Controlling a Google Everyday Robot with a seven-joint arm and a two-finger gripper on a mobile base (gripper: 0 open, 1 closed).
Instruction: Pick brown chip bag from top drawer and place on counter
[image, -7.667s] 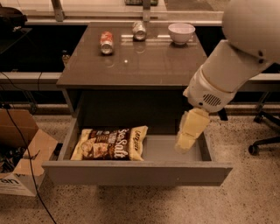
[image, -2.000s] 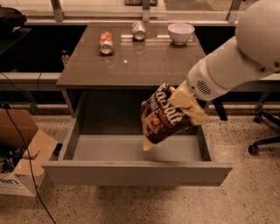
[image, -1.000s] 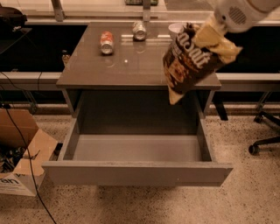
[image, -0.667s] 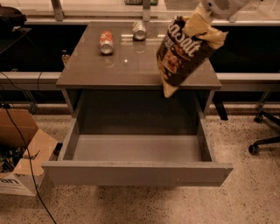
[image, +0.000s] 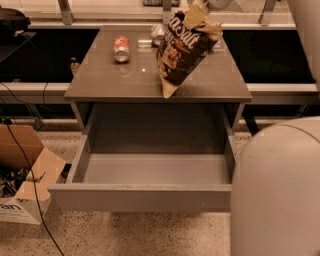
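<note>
Over the cabinet: I have the gripper (image: 202, 18) high above the rear right of the counter (image: 110, 80), its fingers pressed together on the top edge of the brown chip bag (image: 181, 50), which hangs at a slant below them.

The bag's long axis runs steeply down, tilted so that its top leans toward the back right and its lowest corner points toward the front, close to the counter's front edge. I cannot tell whether that corner is touching the glossy top or hanging just above it.

The top drawer (image: 140, 197) stands pulled out below, with nothing in it, and its open mouth lies directly in front of the edge that the bag's corner is nearing.

A red can (image: 121, 48) lies on its side at the rear left, well apart from the bag. A silver can (image: 158, 35) sits just beside the bag's upper left, partly hidden behind it. A cardboard box (image: 27, 187) sits on the floor to the left, and the robot's pale body (image: 275, 190) fills the lower right.

By my reading, the set-down depends on how the bag settles. If it lies back onto the open middle of the counter it will rest clear of both cans, but if it tips forward it could slide off into the drawer.
</note>
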